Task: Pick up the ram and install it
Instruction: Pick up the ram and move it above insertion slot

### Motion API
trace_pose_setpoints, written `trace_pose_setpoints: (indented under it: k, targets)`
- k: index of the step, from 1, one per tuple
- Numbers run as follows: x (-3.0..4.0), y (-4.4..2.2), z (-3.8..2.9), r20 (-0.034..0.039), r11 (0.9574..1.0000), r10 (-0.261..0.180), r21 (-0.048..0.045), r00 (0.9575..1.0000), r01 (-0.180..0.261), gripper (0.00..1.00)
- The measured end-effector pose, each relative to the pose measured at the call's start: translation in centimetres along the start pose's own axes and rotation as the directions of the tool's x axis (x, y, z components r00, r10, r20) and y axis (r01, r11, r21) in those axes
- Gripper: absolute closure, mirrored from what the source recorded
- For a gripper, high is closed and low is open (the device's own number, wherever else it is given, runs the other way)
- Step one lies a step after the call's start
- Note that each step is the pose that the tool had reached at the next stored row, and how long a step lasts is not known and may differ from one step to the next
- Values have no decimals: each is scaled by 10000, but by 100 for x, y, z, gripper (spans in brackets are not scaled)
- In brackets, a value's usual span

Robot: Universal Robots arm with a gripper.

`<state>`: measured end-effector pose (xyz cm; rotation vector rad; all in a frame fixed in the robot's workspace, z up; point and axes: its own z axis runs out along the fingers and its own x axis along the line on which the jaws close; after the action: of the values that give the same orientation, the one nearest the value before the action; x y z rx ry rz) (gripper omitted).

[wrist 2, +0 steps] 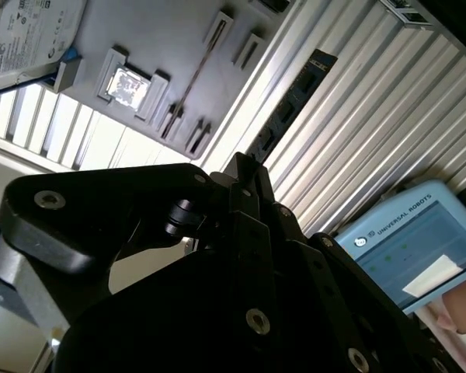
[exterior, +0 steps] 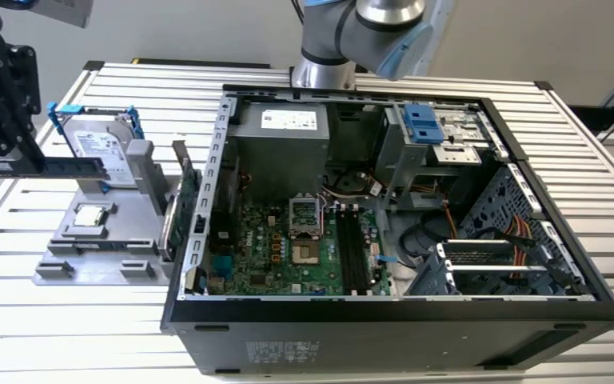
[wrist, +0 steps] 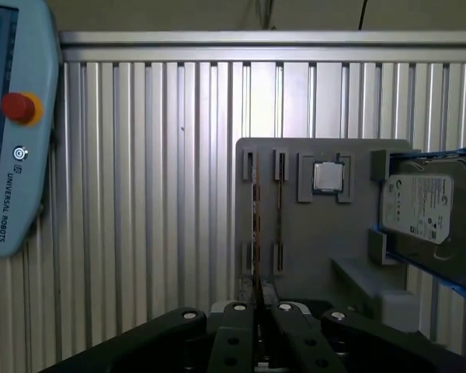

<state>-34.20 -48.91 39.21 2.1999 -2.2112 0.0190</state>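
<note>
The pincer (exterior: 21,160) is gripping the ram (exterior: 67,168), its fingers closed on the stick's flat sides. In the exterior view the ram is hanging level in the air at the exterior view's left, above the slatted table (exterior: 73,336) and just beside the hard drive (exterior: 105,148), well apart from the open computer case (exterior: 392,316). It is showing as a long, thin, dark stick with a blue-green tint. In the second wrist view the ram (wrist 2: 295,93) is showing a row of small black chips along its face. In the first wrist view the ram (wrist: 255,225) is appearing edge-on, as a thin brownish line.

One end of the ram is being cut off by the exterior view's left edge. In the first wrist view the near end is disappearing between the pincer's (wrist: 258,311) fingers, and in the second wrist view the pincer (wrist 2: 248,175) is covering part of it. Whether the thin line in the grey tray's (wrist: 311,241) second slot is another stick cannot be told.

The hard drive (wrist: 427,206) is carrying a white printed label, and the teach pendant (wrist: 8,140) is bearing lettering beside a red button. A square silver processor chip (wrist: 327,176) is sitting in the tray.
</note>
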Motion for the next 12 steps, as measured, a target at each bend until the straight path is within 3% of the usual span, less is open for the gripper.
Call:
trace_pose_setpoints:
  k: [12]
  targets:
    - [-1, -85, -1, 2, 10000, 0, 0, 10000, 0, 100]
